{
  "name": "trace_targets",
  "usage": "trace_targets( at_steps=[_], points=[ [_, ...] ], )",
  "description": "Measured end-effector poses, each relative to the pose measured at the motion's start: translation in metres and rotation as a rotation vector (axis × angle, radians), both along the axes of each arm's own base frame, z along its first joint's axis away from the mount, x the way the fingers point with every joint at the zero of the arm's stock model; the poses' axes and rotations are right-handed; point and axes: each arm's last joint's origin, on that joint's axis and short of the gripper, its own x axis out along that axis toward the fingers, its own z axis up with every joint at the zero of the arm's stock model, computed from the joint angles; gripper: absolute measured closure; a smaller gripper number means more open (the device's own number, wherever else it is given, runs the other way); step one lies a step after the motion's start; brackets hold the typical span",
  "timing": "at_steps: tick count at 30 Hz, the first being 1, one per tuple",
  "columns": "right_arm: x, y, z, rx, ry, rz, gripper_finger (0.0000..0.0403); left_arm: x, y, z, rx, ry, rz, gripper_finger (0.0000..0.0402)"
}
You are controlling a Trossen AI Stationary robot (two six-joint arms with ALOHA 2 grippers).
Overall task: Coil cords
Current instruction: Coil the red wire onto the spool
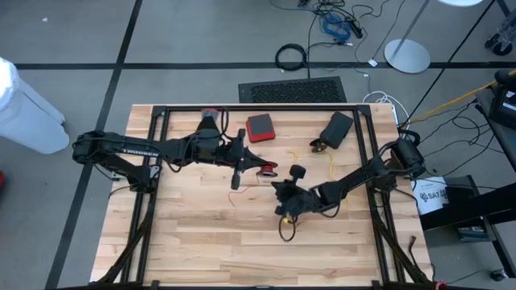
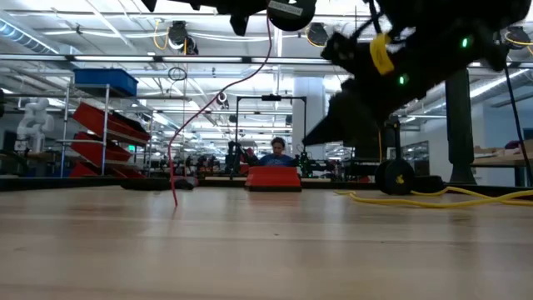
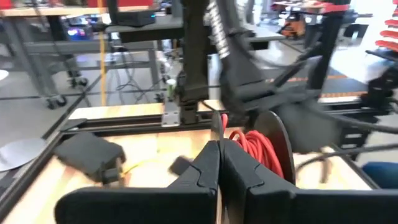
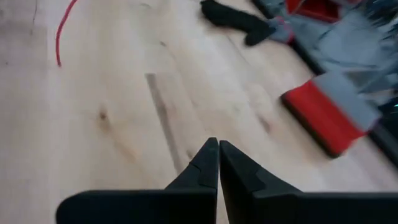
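Wooden table [image 1: 201, 234]; left gripper [image 3: 219, 163] pressed together (holding red cord's spool); right gripper [image 4: 218, 163] closed, empty.

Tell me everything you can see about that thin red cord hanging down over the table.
The red cord is a thin, flexible, bright red line. In the low view it drops from the dark arms overhead in a loose curve, and its lower end reaches the wooden table, or nearly. The left wrist view shows more of it wound in red loops against a dark round disc, just beyond the left gripper, whose fingers are shut. The left gripper holds the coil up.
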Motion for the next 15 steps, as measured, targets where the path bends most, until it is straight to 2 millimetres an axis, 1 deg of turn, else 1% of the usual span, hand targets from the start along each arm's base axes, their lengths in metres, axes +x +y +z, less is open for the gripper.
trace_targets(
  at_steps=[2, 5, 8, 10, 12, 15],
  points=[
    [-0.004, -0.009, -0.008, 0.058, -0.053, 0.037, 0.0403, 0.0, -0.001, 0.0, -0.009, 0.001, -0.025, 0.0393],
    [-0.013, -0.021, -0.015, 0.143, -0.19, 0.127, 0.0403, 0.0, -0.002, 0.0, -0.017, 0.001, -0.068, 0.0393],
    [-0.023, -0.031, -0.014, 0.217, -0.359, 0.249, 0.0403, -0.001, -0.003, 0.0, -0.024, -0.001, -0.114, 0.0393],
    [-0.027, -0.036, -0.011, 0.253, -0.424, 0.341, 0.0402, -0.001, -0.004, 0.0, -0.027, -0.002, -0.131, 0.0393],
    [-0.025, -0.037, -0.007, 0.264, -0.449, 0.42, 0.0396, -0.001, -0.004, 0.0, -0.028, -0.003, -0.139, 0.0393],
    [-0.012, -0.034, 0.0, 0.251, -0.459, 0.476, 0.0374, -0.001, -0.004, 0.001, -0.045, -0.004, -0.147, 0.0393]
  ],
)
